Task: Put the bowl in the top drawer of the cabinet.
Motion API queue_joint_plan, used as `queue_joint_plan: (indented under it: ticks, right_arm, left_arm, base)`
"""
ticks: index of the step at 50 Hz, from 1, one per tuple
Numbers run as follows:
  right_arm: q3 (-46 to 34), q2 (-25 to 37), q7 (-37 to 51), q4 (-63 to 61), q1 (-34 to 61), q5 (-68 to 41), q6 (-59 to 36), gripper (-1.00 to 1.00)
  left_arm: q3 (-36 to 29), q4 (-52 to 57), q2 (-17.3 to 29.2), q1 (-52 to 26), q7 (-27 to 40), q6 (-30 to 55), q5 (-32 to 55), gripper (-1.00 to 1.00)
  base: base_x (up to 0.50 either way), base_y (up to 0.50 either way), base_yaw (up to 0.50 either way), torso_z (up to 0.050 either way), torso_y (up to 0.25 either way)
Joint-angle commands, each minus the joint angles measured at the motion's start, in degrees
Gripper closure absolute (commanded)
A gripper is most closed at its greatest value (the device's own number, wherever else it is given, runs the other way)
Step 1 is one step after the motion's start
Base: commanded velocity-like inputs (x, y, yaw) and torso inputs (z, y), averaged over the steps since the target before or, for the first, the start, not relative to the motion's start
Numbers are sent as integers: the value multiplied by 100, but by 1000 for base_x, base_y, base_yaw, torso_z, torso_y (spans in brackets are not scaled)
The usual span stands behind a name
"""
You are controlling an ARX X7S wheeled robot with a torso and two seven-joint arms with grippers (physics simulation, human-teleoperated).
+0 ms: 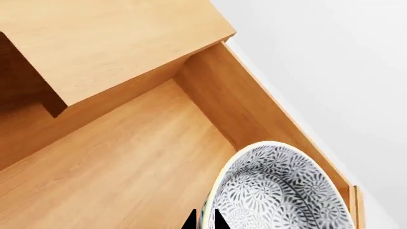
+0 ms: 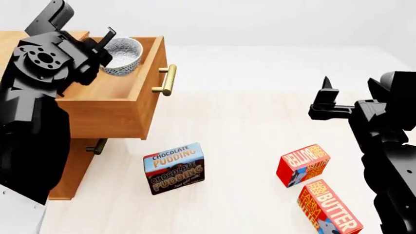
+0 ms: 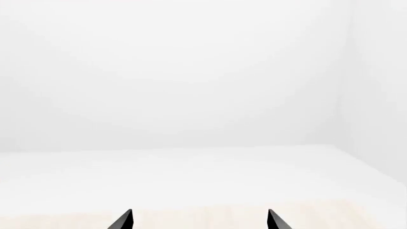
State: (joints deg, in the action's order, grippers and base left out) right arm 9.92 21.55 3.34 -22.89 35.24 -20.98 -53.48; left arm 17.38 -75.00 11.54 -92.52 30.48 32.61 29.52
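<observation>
- Pale flooring (image 2: 247,146) ran to a white wall.
- Cabinet (image 2: 71,168) had its top drawer (image 2: 123,109) pulled out.
- Left gripper (image 2: 103,43) pinched the bowl's (image 2: 123,54) rim, the bowl inside the drawer at its front corner.
- Right gripper (image 2: 325,100) was spread, gripping nothing.

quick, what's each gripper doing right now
Left gripper: shut on the rim of the bowl, holding it over the open top drawer.
Right gripper: open, holding nothing, away from the cabinet.
</observation>
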Motion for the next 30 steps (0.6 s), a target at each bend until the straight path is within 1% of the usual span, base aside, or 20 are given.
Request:
queue_joint_plan:
  ticks: [1, 12, 16, 20, 30]
  right_arm:
    - [23, 12, 8, 40, -48, -8, 54, -100]
    - [64, 21, 21, 66, -82, -25, 93, -100]
    - [66, 24, 28, 66, -87, -31, 97, -100]
    - [72, 27, 32, 74, -95, -37, 107, -100]
    - [84, 38, 36, 109, -104, -49, 140, -100]
  left_arm:
    - [1412, 4, -170, -22, 79, -41, -1524, 100]
    - [2101, 3, -236, -29, 166, -27, -2259, 100]
    - [2299, 4, -237, -37, 219, -52, -2400, 100]
    - [2489, 4, -231, -29, 414, -197, -2501, 100]
    - [2776, 4, -233, -8, 609, -467, -2660, 100]
  base:
    - [0, 0, 0, 0, 0]
    - [0, 0, 0, 0, 0]
    - [0, 0, 0, 0, 3]
    - [0, 0, 0, 0, 0]
    - [0, 0, 0, 0, 0]
